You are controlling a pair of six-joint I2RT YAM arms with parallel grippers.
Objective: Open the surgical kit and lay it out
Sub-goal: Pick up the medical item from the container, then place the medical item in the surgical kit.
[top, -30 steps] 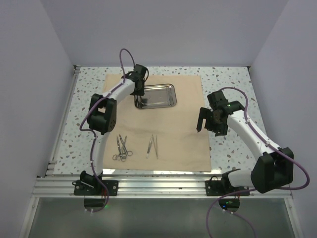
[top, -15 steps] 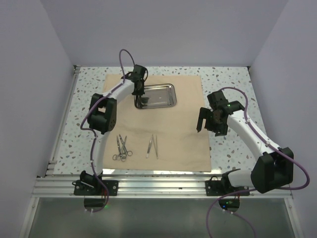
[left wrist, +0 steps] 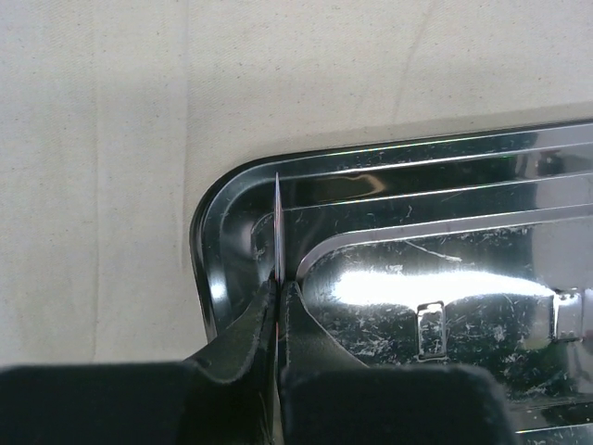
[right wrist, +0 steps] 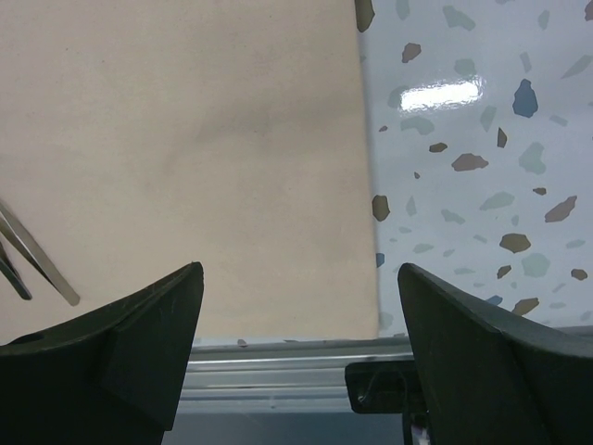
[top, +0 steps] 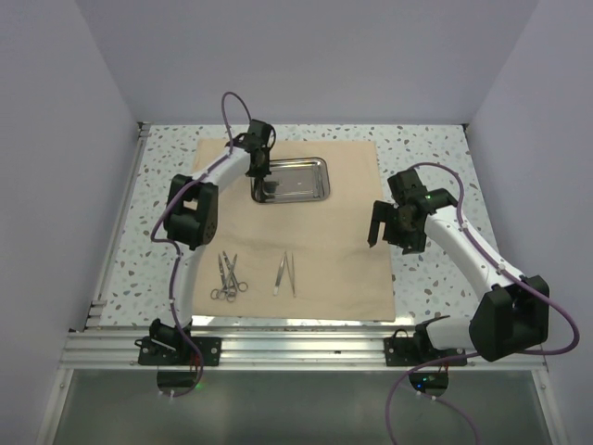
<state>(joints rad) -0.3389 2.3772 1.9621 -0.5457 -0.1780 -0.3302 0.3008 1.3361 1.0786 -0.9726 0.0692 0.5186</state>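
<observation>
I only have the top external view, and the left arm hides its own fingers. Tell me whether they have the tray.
Observer: The left wrist view shows the left gripper shut on a thin pointed item in the steel tray, right by a rounded corner.
Operator: Now check the right gripper.
Observer: The right wrist view shows the right gripper wide open with nothing between its fingers, above the right edge of the cloth, with bare table beside it.
Operator: Report anything near it.
Observer: Only the tips of the tweezers, lying on the cloth at the left of that view, apart from the fingers.
</observation>
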